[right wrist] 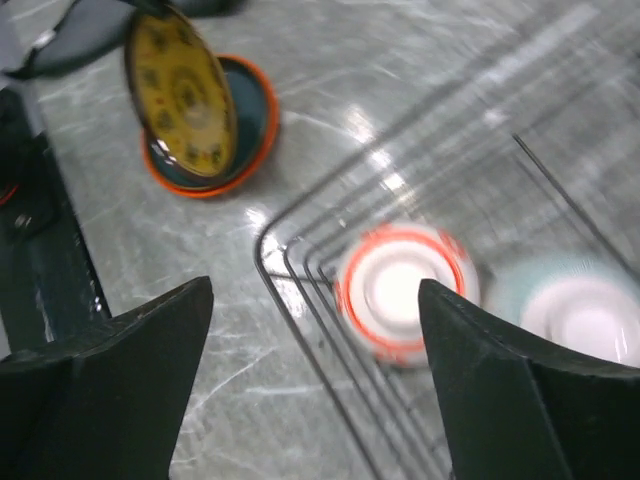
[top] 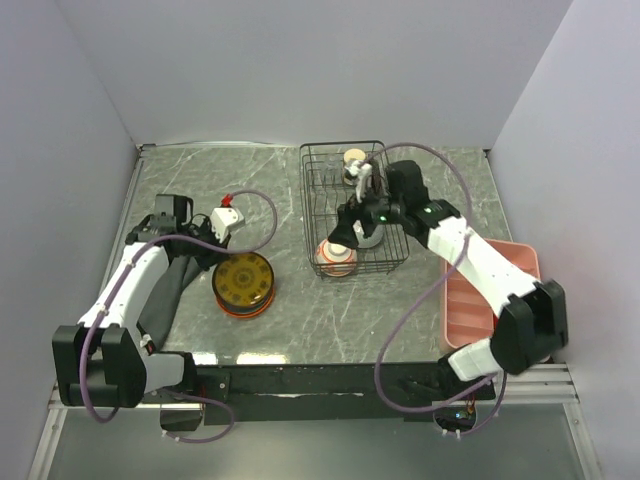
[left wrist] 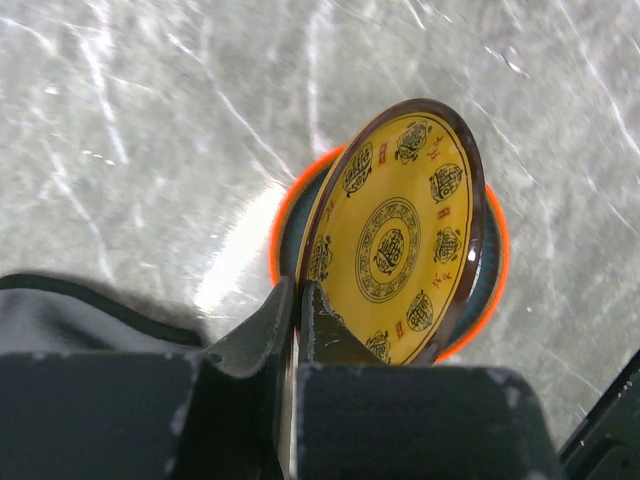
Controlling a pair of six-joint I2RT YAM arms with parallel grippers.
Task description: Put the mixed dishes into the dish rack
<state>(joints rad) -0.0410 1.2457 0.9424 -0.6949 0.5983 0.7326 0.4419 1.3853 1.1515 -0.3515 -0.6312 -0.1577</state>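
The left arm (top: 130,280) stretches forward, the left gripper (left wrist: 297,300) clamped on the rim of a yellow patterned dish (left wrist: 395,245) tilted on edge over the teal plate (left wrist: 290,235), while the right arm (top: 480,260) bends over the dish rack (top: 318,190), the right gripper (right wrist: 315,290) spread wide above an upturned white bowl with red bands (right wrist: 400,290) inside.

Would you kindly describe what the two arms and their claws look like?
The left arm and right arm have white links with black joints and bases. A mauve cable loops along each. The left claw and right claw have matte black, wedge-shaped fingers. A small green light glows near the right wrist.
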